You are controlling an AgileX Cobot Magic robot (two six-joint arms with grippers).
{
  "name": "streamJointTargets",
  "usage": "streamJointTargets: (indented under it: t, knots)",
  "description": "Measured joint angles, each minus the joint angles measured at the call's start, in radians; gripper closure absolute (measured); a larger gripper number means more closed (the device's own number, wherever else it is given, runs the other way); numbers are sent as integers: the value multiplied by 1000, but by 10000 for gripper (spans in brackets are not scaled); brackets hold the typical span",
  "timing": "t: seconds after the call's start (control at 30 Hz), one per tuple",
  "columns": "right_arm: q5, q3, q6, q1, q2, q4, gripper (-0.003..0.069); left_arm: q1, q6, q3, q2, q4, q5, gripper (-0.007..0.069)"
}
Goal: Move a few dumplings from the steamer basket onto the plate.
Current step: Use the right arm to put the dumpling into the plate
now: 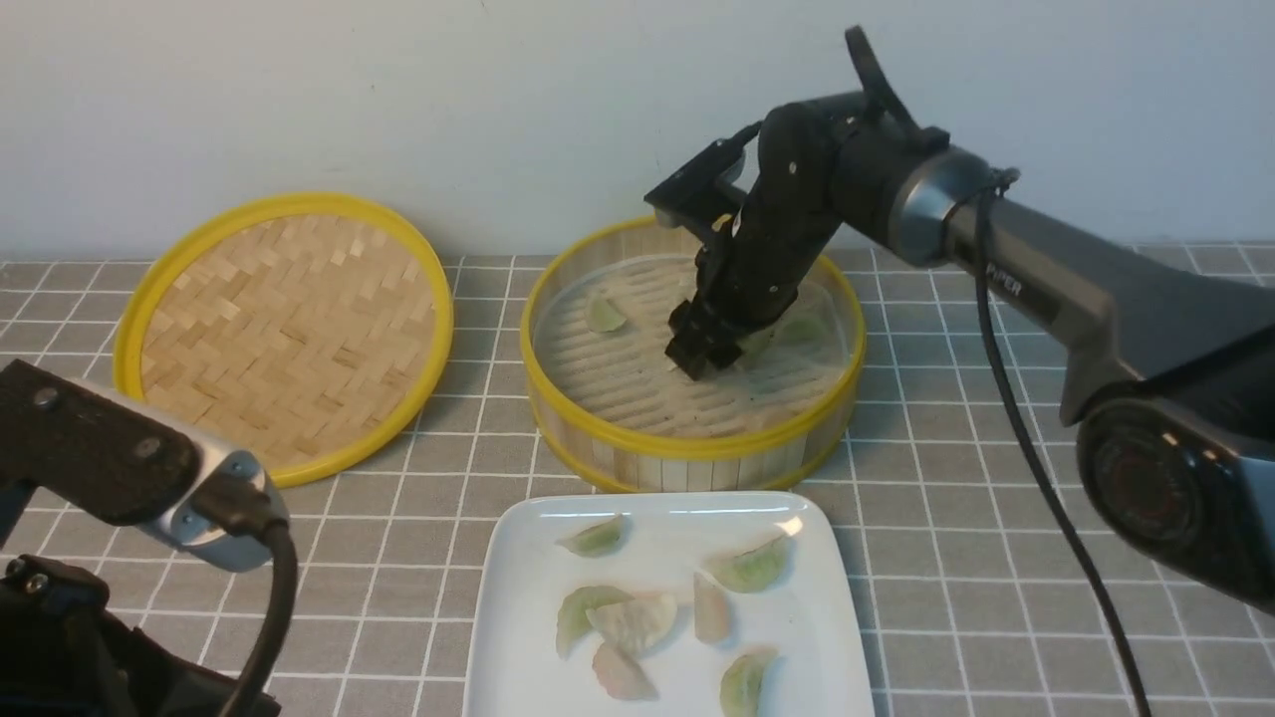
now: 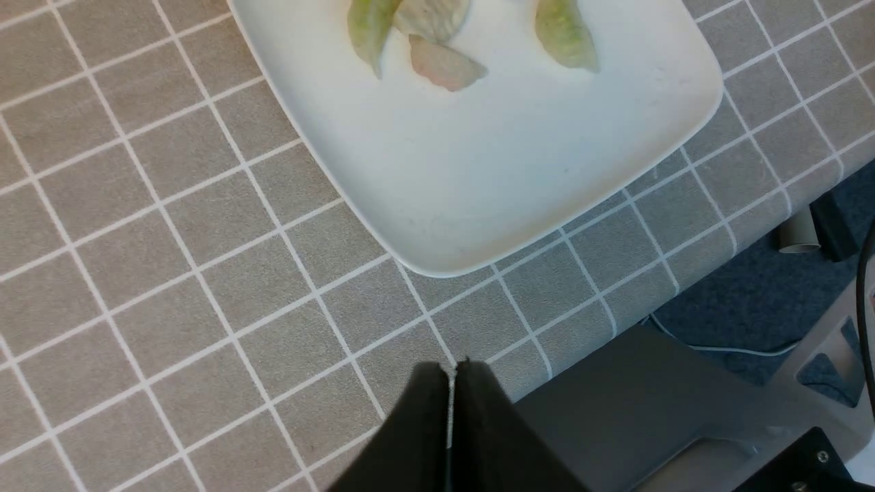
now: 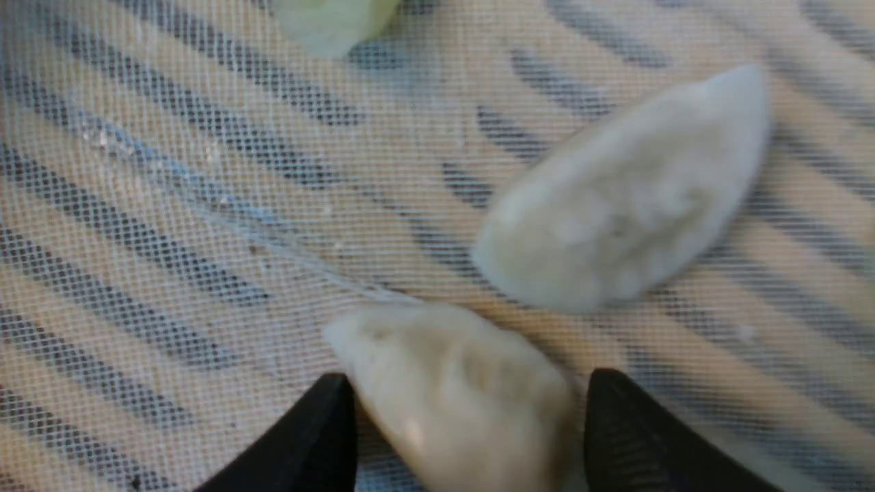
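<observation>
The steamer basket (image 1: pixel 697 443) stands at mid-table. My right gripper (image 1: pixel 702 358) reaches down into it. In the right wrist view that gripper (image 3: pixel 470 379) is open, its fingers on either side of a cream dumpling (image 3: pixel 458 410) lying on the mesh floor. A second cream dumpling (image 3: pixel 622 198) lies just beyond. Two pale green dumplings (image 1: pixel 605 315) (image 1: pixel 802 329) also rest in the basket. The white plate (image 1: pixel 518 597) in front carries several dumplings (image 1: pixel 752 566). My left gripper (image 2: pixel 448 369) is shut and empty above the tablecloth, close to the plate's (image 2: pixel 513 171) near corner.
The flat woven lid (image 1: pixel 284 329) lies left of the basket, tilted against the wall. The table's front edge (image 2: pixel 615 321) runs close in front of the plate, with the robot's base below it. A cable (image 1: pixel 1036 468) hangs from the right arm.
</observation>
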State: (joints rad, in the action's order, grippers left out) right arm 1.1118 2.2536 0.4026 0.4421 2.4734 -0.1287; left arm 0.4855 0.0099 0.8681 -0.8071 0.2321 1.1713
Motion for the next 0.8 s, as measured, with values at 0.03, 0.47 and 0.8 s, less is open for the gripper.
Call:
streamJointTargets:
  t: [0.03, 0.47, 0.8]
  knots:
    - [0, 0, 1, 0, 3, 0, 267, 0, 0, 0, 0, -7, 0, 629]
    - [128, 44, -73, 3, -48, 35, 408, 0, -1, 0, 0, -18, -2, 629]
    - [132, -146, -147, 3, -389, -92, 408, 0, -20, 0, 0, -11, -7, 629]
